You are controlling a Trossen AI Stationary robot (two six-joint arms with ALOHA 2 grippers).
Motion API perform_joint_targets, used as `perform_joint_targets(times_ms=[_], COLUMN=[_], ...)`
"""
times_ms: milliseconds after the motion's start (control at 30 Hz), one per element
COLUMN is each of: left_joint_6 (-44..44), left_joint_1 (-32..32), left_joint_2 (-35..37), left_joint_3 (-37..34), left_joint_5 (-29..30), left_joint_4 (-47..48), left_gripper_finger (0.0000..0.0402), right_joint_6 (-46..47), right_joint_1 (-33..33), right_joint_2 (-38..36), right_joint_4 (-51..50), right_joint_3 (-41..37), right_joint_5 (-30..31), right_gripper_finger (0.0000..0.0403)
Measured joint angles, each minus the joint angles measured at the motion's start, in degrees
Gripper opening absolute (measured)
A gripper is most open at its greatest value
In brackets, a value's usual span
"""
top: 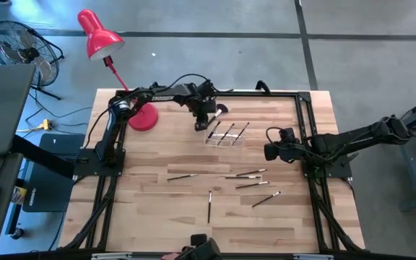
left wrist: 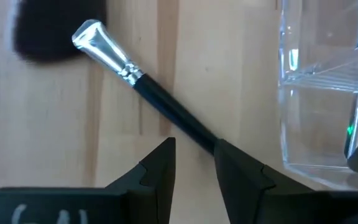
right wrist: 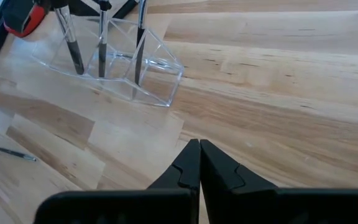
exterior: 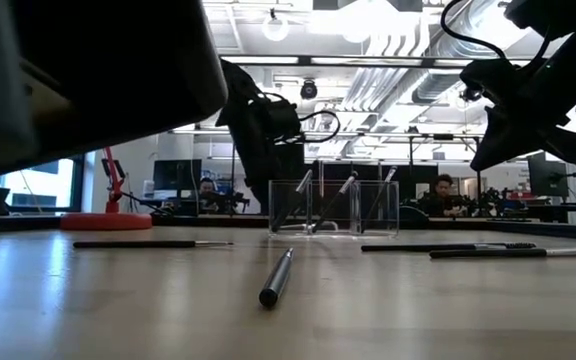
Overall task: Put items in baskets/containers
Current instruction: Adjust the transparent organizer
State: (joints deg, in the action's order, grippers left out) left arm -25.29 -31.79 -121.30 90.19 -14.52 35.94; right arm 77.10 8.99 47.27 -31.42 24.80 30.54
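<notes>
The pale wooden plank tabletop (top: 157,209) carries everything, and the step in hand looks like the pickup of the fan brush beside the holder. To do it well, I judge the left arm should settle low so the fingers close squarely on the handle, not the ferrule, lift straight up clear of the holder's wall, then tilt the brush head-up before lowering it into a free compartment.

The small clear plastic holder with dividers (top: 224,136) stands toward the far middle of the tabletop, with three brushes already leaning in it. The left tool (left wrist: 193,152) hovers just beside it, fingers parted on either side of the handle of the black-handled brush with a silvery ferrule and wide dark fan head (left wrist: 129,73); in the left wrist view the handle runs into the gap between the fingertips, but I cannot tell whether they press on it yet.

The right tool (right wrist: 199,155) waits clenched and empty, above bare wood to the holder's right.

Six or so thin loose brushes (top: 245,174) lie nearer the front, well apart from both tools.
</notes>
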Motion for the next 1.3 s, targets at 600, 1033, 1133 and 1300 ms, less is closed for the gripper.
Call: perform_joint_targets(times_ms=[600, 1033, 1133, 1300], left_joint_6=[-11.66, -20.48, -24.85, -33.18], left_joint_1=[1.54, 1.44, 1.63, 1.96], left_joint_2=[0.02, 0.48, 0.34, 0.24], left_joint_3=[0.27, 7.8, 7.69, 7.69], left_joint_5=[8.87, 0.21, 0.27, 1.46], left_joint_4=[2.86, 7.53, 7.44, 6.12], left_gripper_finger=[0.0108, 0.0009, 0.001, 0.0002], right_joint_6=[-1.53, -1.22, -1.11, -1.11], right_joint_1=[0.0, 0.0, 0.0, 0.0], right_joint_2=[0.0, 0.0, 0.0, 0.0], right_joint_4=[0.0, 0.0, 0.23, 0.7], right_joint_3=[0.0, 0.0, 0.0, 0.0], right_joint_5=[-0.33, -0.3, -0.3, 0.15], right_gripper_finger=[0.0, 0.0, 0.0, 0.0])
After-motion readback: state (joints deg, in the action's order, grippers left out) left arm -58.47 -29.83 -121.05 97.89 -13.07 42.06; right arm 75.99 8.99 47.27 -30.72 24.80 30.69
